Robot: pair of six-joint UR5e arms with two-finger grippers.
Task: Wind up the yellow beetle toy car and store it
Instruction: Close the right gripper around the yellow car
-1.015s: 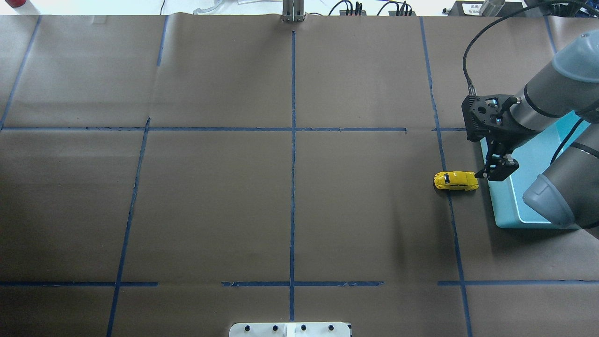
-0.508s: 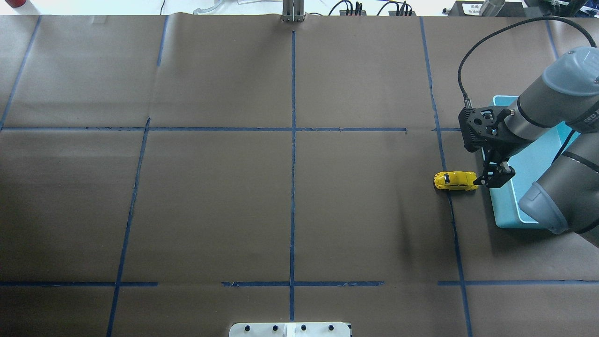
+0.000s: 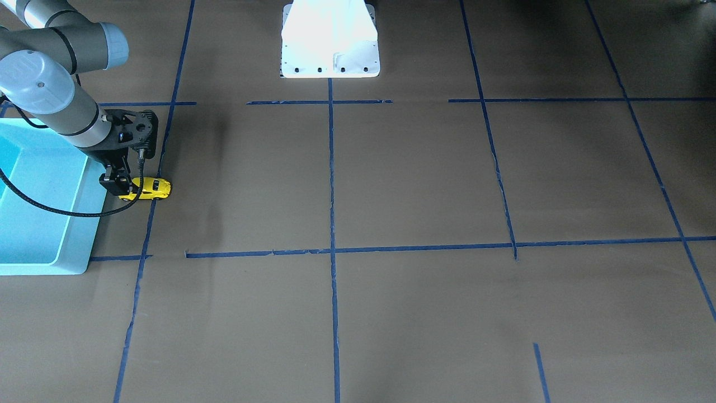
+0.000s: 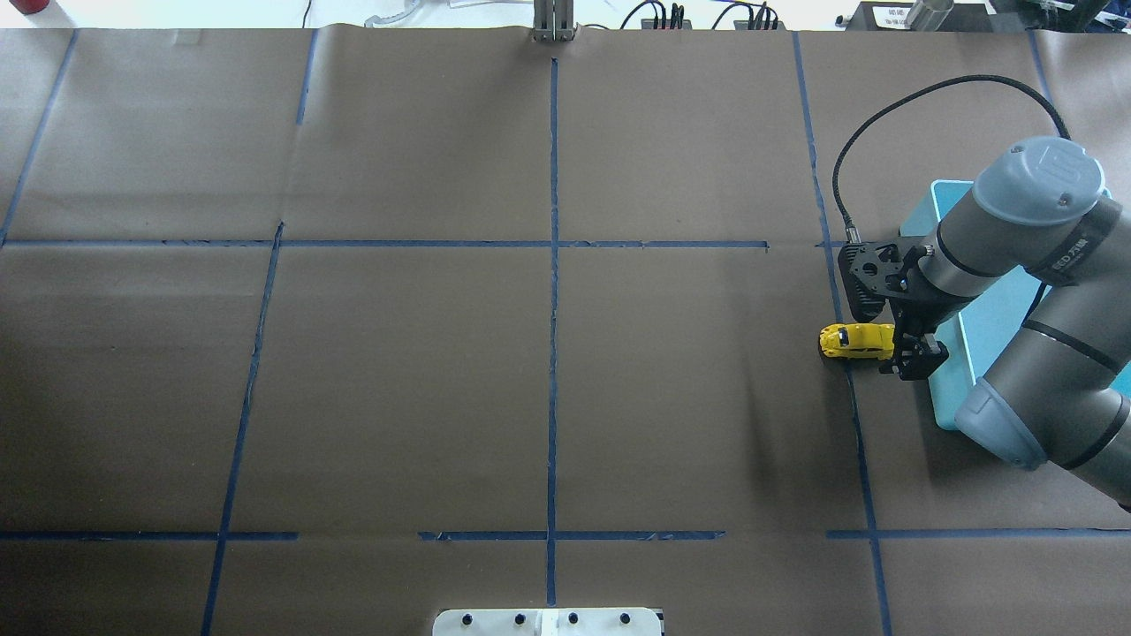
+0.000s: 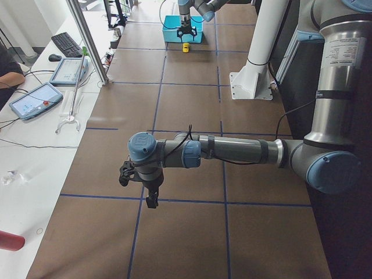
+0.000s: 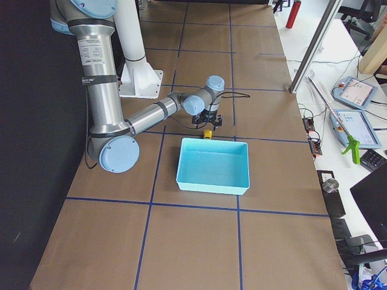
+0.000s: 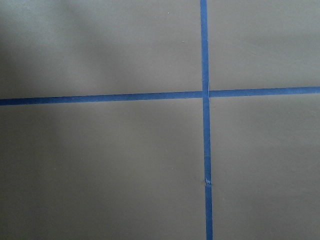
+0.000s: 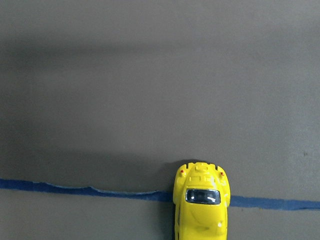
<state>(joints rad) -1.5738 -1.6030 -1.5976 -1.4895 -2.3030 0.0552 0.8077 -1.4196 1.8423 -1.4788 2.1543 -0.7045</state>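
Presumably lines up the right hand (image 4: 912, 359) at the bin-side end of the yellow beetle toy car (image 4: 859, 342), parked on the worktop (image 4: 689, 397) just beside the light blue bin (image 3: 84, 246), for a pull-back wind; the hand is spread open.

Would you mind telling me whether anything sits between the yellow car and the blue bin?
Only the right gripper, at the car's end nearest the bin; nothing else visible.
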